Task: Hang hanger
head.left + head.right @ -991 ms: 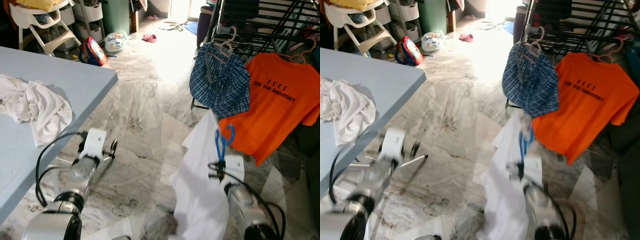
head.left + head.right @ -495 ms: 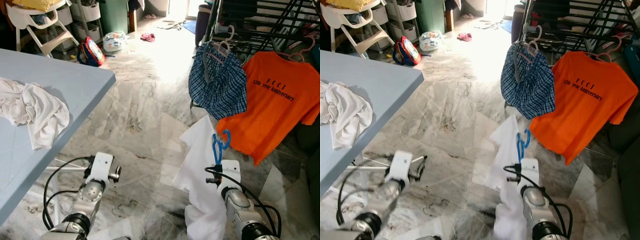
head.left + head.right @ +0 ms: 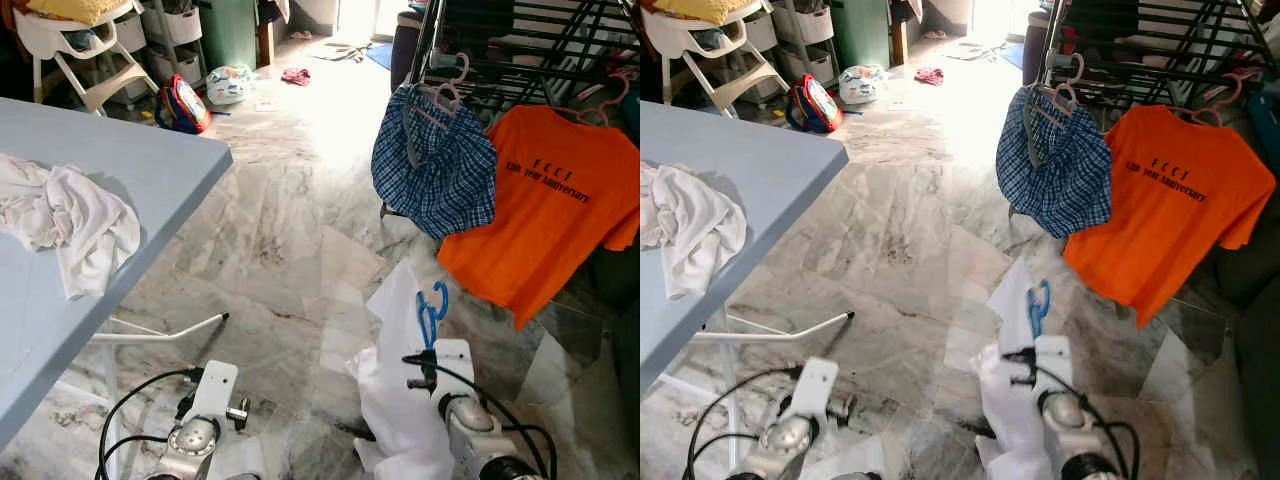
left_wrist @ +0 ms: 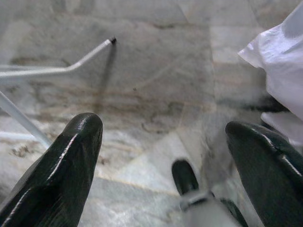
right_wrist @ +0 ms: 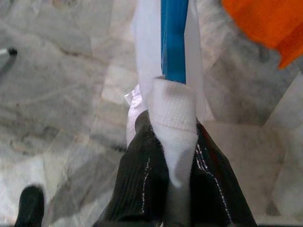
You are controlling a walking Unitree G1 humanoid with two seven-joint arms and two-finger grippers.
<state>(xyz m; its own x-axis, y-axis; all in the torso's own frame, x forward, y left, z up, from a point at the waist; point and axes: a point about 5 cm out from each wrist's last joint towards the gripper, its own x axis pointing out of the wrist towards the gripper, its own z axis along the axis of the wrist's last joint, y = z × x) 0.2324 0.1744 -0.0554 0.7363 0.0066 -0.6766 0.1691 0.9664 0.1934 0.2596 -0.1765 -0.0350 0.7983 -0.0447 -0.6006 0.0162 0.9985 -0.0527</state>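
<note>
Carrying step: right gripper (image 5: 173,156) pinches the blue hanger (image 3: 430,312) with its white shirt (image 3: 400,420), left gripper (image 4: 165,156) wide and empty; next, lift to the drying rack (image 3: 560,60).

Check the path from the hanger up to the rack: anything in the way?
Nothing visible blocks it. The right gripper holds the blue hanger with its white shirt low over open floor. Ahead, the rack already carries plaid shorts and an orange shirt.
</note>
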